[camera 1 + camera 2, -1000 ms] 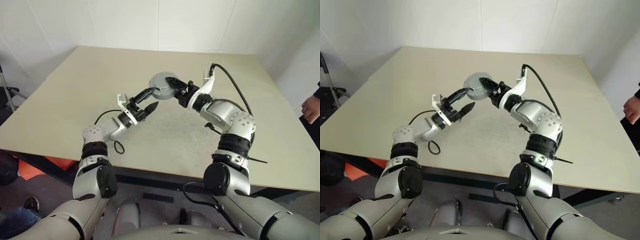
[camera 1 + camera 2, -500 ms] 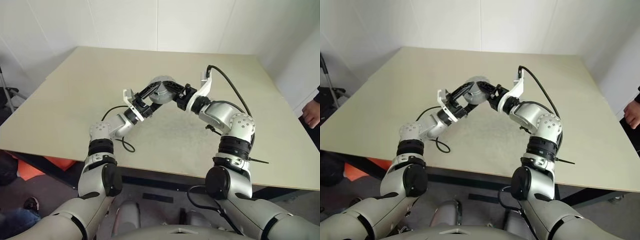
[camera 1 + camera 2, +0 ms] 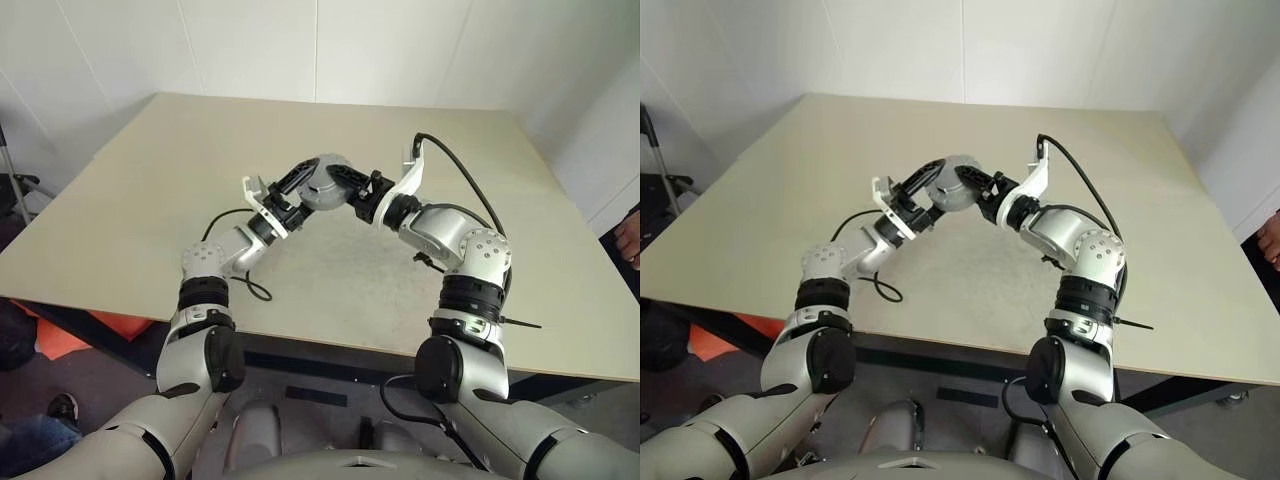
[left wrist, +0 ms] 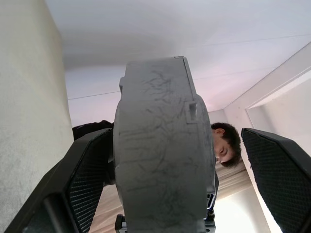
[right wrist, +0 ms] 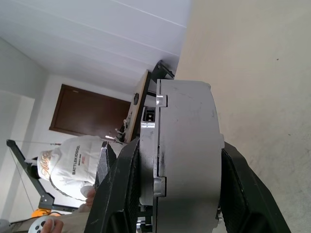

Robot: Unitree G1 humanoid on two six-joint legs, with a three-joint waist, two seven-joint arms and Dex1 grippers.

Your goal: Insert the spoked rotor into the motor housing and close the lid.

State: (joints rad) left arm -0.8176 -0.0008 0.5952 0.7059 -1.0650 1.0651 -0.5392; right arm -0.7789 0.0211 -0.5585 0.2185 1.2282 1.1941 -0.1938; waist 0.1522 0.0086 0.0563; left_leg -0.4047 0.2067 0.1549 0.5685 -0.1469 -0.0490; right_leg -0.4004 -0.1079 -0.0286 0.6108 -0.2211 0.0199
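in the head views the two arms meet above the middle of the beige worktop [image 3: 150, 180], raised clear of its surface. the right end effector [image 3: 345, 185] has its two black fingers clamped on a round grey assembly, the motor housing [image 3: 325, 180] with the lid on it. the left end effector [image 3: 297, 185] reaches in from the other side, its fingers spread wide around the same grey disc; whether they touch it cannot be told from here. a person's hand [image 3: 629, 238] shows at the worktop's right edge.

in the left wrist view the grey disc stands edge-on between the left end effector's fingers [image 4: 90, 172], its scratched rim [image 4: 160, 145] facing the camera. one finger lies just beside the rim, the other well apart from it, so the jaws are fully open and grip nothing. a person's head shows behind the disc.

in the right wrist view the disc is again edge-on, with a seam between the lid [image 5: 187, 145] and the housing part [image 5: 148, 141]. the right end effector's fingers [image 5: 121, 189] press its two flat faces, half closed on it. a person in a white top stands in the background.
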